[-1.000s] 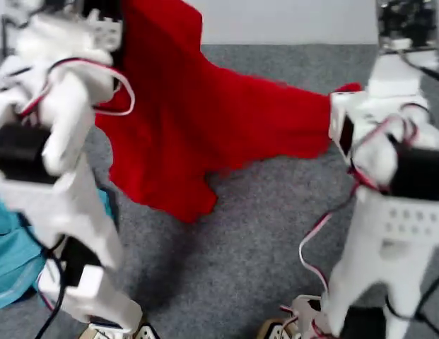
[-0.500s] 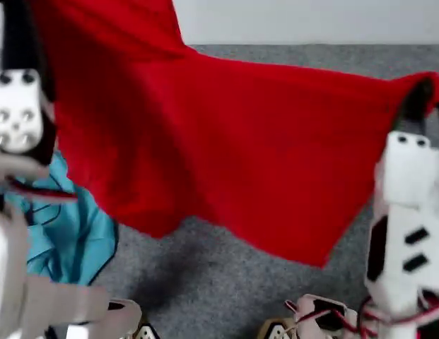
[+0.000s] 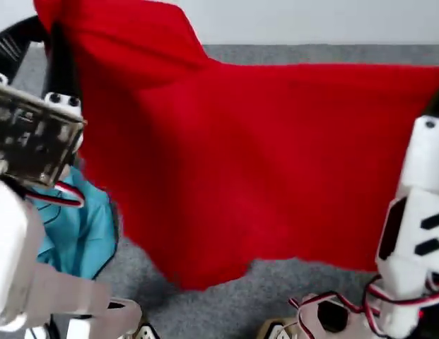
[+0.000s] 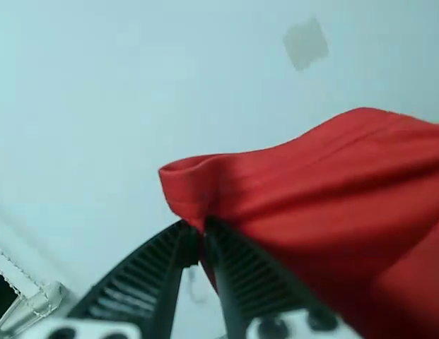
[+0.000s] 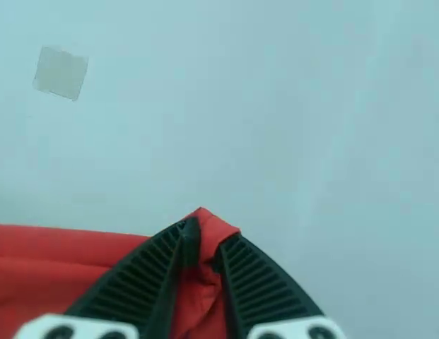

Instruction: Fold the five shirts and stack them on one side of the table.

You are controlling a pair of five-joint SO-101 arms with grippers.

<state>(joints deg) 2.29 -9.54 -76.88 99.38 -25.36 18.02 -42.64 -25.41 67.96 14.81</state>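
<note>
The red shirt (image 3: 261,162) hangs in the air as a broad sheet, stretched between the two tools and raised well above the surface (image 3: 304,289). One top corner sits in the left tool (image 4: 202,233), the opposite top corner in the right tool (image 5: 205,236). From those two points the cloth falls toward the near edge of the surface. Its lower hem is uneven, lowest just left of the middle and higher toward the right edge.

Under the left arm (image 3: 28,141), a teal shirt (image 3: 81,236) lies crumpled on the surface close to its left edge, partly covered from above by the hanging red cloth and by the arm itself. The right arm (image 3: 417,233) stands upright at the right edge, its base at the near edge. Grey bare surface shows below the hem and in a strip along the far edge, where a pale wall (image 3: 311,21) begins. The spread cloth hides most of the middle of the surface.

In the left wrist view the tool's two ribbed black fingers (image 4: 240,272) are pressed nearly together with a rolled red edge of the shirt (image 4: 346,191) pinched between them. In the right wrist view the fingers (image 5: 145,272) close likewise on a small bunched tip of the shirt (image 5: 63,261), which pokes out past their ends. Both wrist views look up at the wall, which bears a small pale square patch (image 5: 61,73).
</note>
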